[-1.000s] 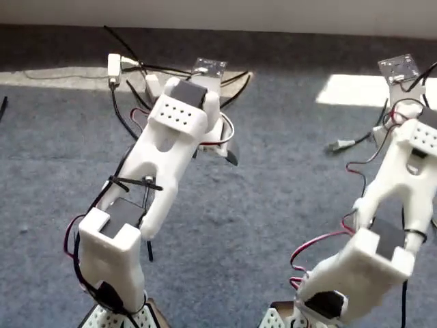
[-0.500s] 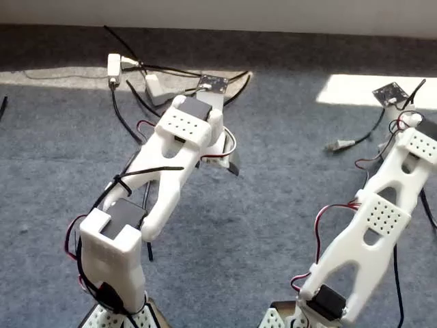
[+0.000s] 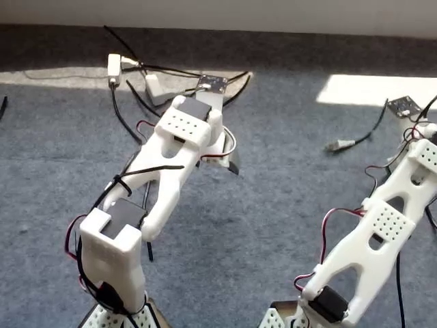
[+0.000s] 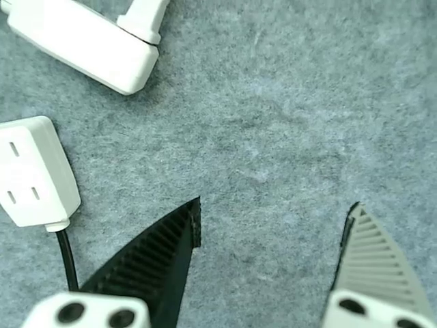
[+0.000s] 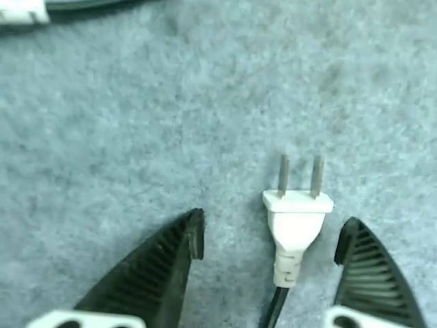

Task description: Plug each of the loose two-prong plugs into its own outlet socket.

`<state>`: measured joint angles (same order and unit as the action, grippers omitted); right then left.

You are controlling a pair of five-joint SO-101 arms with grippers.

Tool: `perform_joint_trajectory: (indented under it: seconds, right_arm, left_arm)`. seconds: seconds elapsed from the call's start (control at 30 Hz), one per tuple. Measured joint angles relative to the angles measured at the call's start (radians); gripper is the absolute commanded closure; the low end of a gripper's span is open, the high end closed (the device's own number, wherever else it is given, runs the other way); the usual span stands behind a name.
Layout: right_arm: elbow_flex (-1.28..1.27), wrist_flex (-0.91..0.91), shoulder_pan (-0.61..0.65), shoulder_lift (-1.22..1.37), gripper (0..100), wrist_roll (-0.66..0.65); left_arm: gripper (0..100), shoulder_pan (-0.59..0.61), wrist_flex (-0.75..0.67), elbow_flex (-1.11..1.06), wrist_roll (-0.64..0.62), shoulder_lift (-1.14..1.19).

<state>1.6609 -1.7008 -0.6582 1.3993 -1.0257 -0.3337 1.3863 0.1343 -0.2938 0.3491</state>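
Both arms stretch forward, the left gripper (image 4: 276,205) and right gripper (image 5: 274,217) with jaws spread.

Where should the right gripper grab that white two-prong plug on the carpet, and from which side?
Grip the white plug by its body behind the prongs, coming straight down. It lies flat on the carpet between the fingers of the open right gripper, prongs pointing away, cord trailing back, so closing on its two sides likely leaves the prongs free.

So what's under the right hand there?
A white plug lies on the grey carpet, just below the open right hand, not gripped. Its dark cord runs out of sight beneath the hand.
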Motion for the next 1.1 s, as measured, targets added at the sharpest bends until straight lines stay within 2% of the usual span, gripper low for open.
perform_joint_trajectory:
  seconds: [0.1,0.23,0.33,0.53,0.73,0.9,1.1]
  right_arm:
    - [0.011,0.002,-0.006,0.028,71.7,0.000]
    - [0.021,0.003,-0.006,0.068,84.8,0.000]
    - [0.025,0.003,-0.008,0.064,90.2,0.000]
    - [0.017,0.002,0.008,-0.018,91.1,0.000]
    - [0.017,-0.025,0.120,-0.157,91.1,0.029]
    - [0.017,-0.025,0.226,-0.259,91.1,0.118]
    - [0.017,-0.025,0.397,-0.399,91.1,0.196]
  left_arm:
    - [67,0.000,0.000,-0.006,-0.002,0.000]
    - [67,0.000,-0.002,-0.035,0.000,0.000]
    - [67,0.000,-0.003,-0.034,-0.002,0.000]
    - [67,0.000,-0.002,-0.011,0.002,-0.031]
    - [67,0.014,0.080,0.068,0.003,-0.172]
    - [67,0.167,0.103,0.075,0.003,-0.290]
    - [67,0.471,0.106,0.075,0.003,-0.393]
